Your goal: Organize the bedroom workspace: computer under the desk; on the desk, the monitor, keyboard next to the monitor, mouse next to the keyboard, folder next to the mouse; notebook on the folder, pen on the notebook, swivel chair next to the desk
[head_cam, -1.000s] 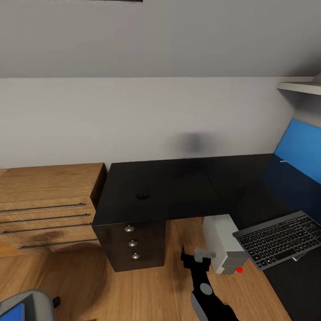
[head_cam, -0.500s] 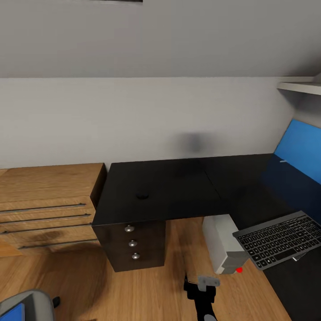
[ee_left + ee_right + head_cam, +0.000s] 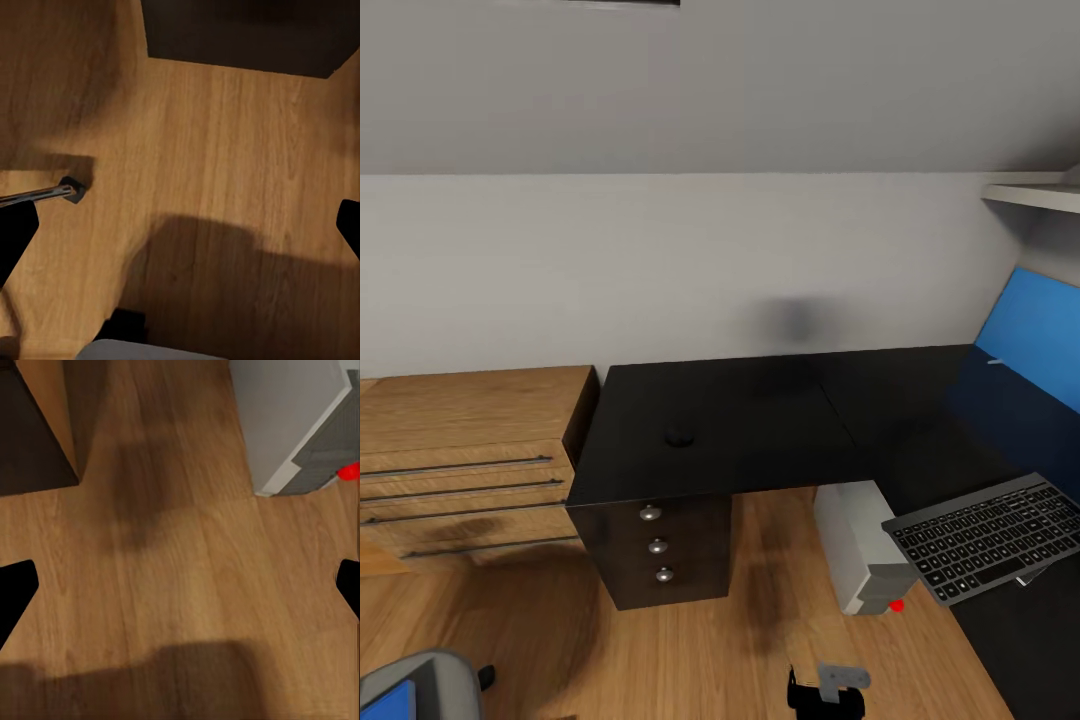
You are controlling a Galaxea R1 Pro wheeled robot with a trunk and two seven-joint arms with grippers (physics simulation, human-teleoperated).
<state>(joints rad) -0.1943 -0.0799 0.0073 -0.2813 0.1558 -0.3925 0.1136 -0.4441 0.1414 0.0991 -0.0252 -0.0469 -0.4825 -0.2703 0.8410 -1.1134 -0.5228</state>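
Note:
The desk [image 3: 760, 410] has a glossy black top, with the small dark mouse [image 3: 679, 437] near its left front. The keyboard [image 3: 990, 535] lies on the desk's right wing and overhangs the edge. Beneath it stands the white computer [image 3: 857, 540], also in the right wrist view [image 3: 292, 420]. At the lower left corner are the swivel chair [image 3: 415, 680] and the blue folder [image 3: 385, 700] on its seat. My right arm [image 3: 825, 690] is low over the floor. The right gripper [image 3: 180, 585] and the left gripper [image 3: 180, 232] are both open over bare floor. The monitor, notebook and pen are out of view.
A light wooden chest [image 3: 460, 450] with bar handles adjoins the desk's left side. Dark drawers [image 3: 657, 545] with silver knobs sit under the desk. A chrome chair leg with its castor [image 3: 71, 189] lies near the left gripper. Wooden floor [image 3: 690, 650] spreads in front.
My right arm has drawn back toward the bottom edge of the head view, away from the desk and computer. Everything else stays still.

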